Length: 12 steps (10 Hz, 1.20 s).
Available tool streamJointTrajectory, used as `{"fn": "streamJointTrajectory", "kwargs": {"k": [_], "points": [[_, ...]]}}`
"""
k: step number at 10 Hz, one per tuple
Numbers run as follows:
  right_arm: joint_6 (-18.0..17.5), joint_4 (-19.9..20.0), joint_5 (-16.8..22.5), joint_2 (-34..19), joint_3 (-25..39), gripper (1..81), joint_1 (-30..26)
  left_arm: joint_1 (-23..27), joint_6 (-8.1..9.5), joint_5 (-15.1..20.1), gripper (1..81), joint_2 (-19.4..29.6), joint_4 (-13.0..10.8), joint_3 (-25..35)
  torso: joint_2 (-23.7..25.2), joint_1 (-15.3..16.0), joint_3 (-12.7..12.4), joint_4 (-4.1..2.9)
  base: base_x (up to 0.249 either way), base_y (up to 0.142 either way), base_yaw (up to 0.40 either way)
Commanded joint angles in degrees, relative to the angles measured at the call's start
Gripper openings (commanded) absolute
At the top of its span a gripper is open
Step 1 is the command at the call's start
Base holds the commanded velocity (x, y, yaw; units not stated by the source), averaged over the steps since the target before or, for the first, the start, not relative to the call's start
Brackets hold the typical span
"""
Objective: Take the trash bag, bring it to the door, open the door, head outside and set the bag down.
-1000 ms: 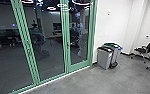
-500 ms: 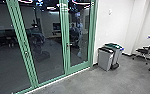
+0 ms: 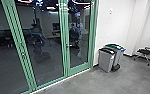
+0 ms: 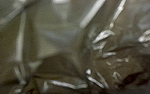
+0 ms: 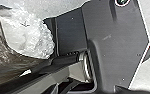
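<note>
Trash bag: dark, shiny plastic (image 4: pixel 63 45) close up at my left wrist camera, creased, with bright glints along the folds.
Crinkled plastic: whitish, see-through bunch (image 5: pixel 28 35) in my right wrist view, against dark wrinkled film, near the robot's own base plate (image 5: pixel 116 47). Contact with the plate: can't tell.
Hands: left, can't tell whether spread or pinching; right, same, can't tell.
Door: glass in a green frame (image 3: pixel 78 70), shut, handle (image 3: pixel 68 46) on its left edge as I see it.
Glass panels: tall, dark, green-framed (image 3: pixel 47 50), left of the door, full of reflections. White strip (image 3: pixel 49 85) along their foot.
Bins: grey one with black rim (image 3: pixel 106 61), just beside a grey one with green lid (image 3: pixel 113 46), both right of the door near the white wall (image 3: pixel 116 27).
Chair: dark (image 3: pixel 143 51), farther right.
Floor: grey (image 3: pixel 98 83), mottled.
</note>
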<state>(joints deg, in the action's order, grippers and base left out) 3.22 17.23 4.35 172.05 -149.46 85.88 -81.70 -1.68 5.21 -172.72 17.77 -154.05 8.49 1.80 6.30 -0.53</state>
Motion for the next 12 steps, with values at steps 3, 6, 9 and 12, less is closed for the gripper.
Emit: {"fn": "streamJointTrajectory", "kwargs": {"k": [3,6,9,12], "points": [[0.21,-0.61,3.73,0.34,0.32,81.1,-3.04,3.52,-0.51,3.06,1.0,0.09,-0.28,0.24,0.00,0.00,0.00,0.00,0.173,0.000,0.000],[0.21,-0.61,3.73,0.34,0.32,81.1,-3.12,3.52,-0.51,3.06,1.0,0.00,-0.37,0.24,0.00,0.00,0.00,0.00,0.172,0.000,0.000],[0.21,-0.88,3.65,0.52,0.32,81.1,-3.12,3.52,-0.51,3.06,1.0,0.00,-0.37,0.24,0.00,0.00,0.00,0.00,0.173,0.000,0.000],[0.21,-0.88,3.65,0.52,0.23,81.1,-3.04,3.52,-0.51,3.06,1.0,0.00,-0.37,0.24,0.00,0.00,0.00,0.00,0.173,0.000,0.000]]}}
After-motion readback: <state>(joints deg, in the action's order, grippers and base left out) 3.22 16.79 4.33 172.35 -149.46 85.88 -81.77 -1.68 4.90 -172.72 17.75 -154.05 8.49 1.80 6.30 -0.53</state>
